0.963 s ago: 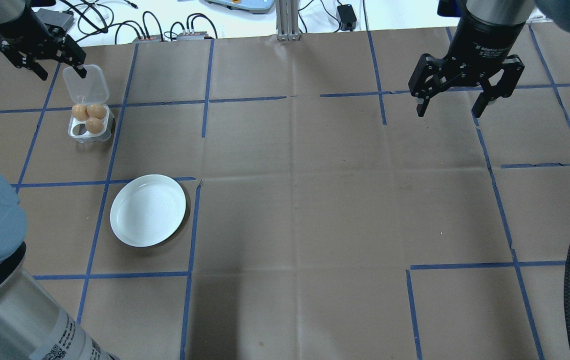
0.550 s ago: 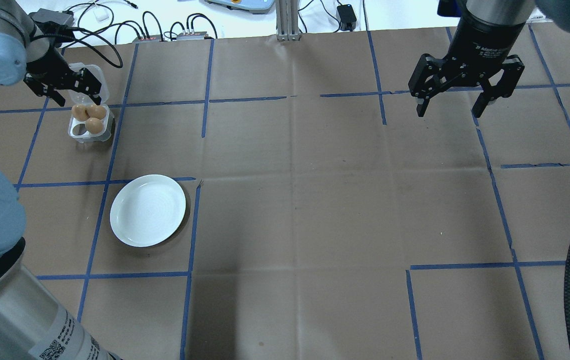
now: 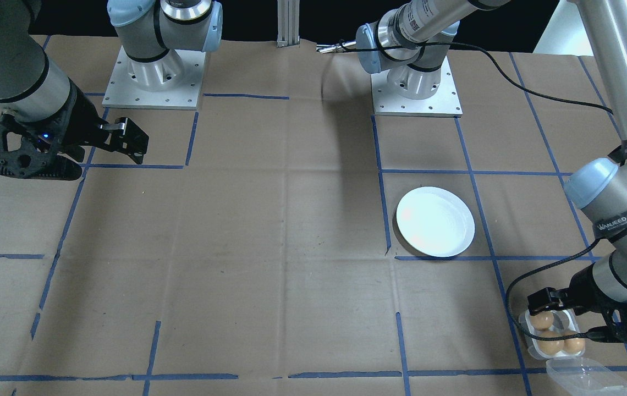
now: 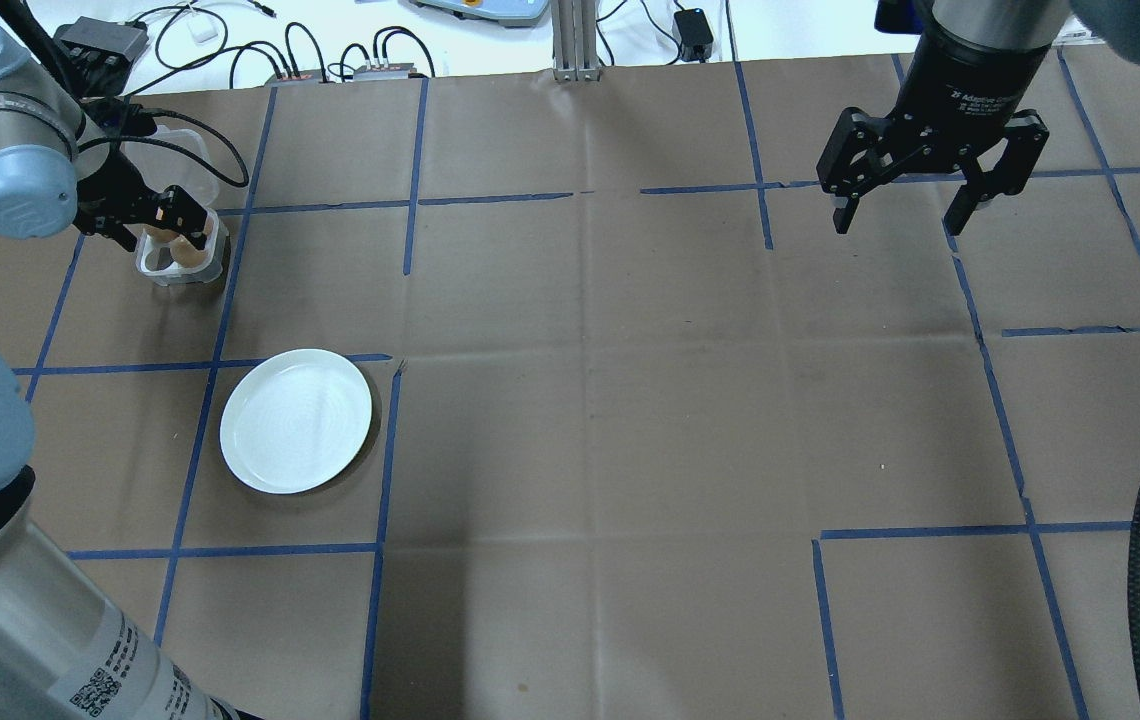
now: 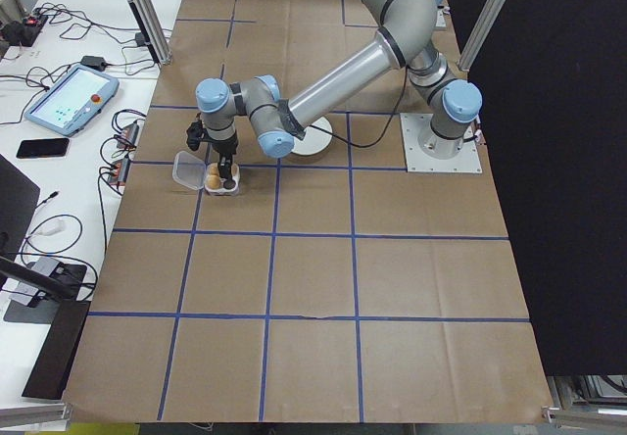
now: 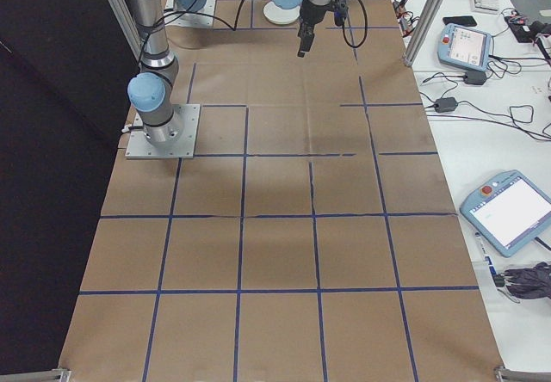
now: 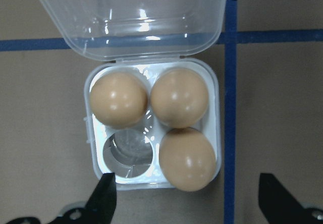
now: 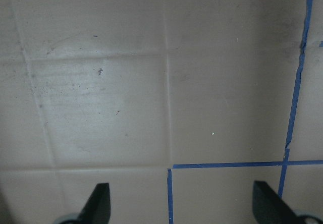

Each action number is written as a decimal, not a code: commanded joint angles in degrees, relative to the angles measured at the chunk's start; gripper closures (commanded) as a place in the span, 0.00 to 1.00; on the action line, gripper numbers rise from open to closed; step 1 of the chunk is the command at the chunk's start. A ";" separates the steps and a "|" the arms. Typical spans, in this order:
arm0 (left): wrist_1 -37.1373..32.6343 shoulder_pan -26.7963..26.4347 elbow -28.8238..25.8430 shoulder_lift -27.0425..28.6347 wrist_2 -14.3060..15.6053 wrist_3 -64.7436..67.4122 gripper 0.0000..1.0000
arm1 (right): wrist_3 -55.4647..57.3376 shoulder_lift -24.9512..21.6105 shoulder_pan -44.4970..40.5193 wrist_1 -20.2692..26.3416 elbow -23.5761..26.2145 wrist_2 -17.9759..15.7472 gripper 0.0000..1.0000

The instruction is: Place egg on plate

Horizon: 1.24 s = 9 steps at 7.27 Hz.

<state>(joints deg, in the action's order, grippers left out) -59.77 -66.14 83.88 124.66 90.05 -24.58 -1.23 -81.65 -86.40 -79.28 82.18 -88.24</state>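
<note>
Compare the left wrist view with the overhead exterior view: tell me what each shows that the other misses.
Only the left wrist view shows the egg tray in full: three brown eggs seated in it, the fourth hole empty, the clear lid hinged open, and the left gripper open above it.

Only the overhead view shows the empty white plate and the right gripper, open above bare table far from the tray.

Both show the tray beside a blue tape line, though overhead the left arm covers most of it.
</note>
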 commanded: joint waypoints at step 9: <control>2.55 -1.09 -0.38 2.17 0.65 0.85 0.33 | 0.00 0.00 0.00 0.00 0.00 0.00 0.00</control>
<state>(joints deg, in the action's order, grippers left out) -57.22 -67.23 83.58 126.97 90.70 -23.66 -1.23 -81.65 -86.39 -79.28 82.18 -88.24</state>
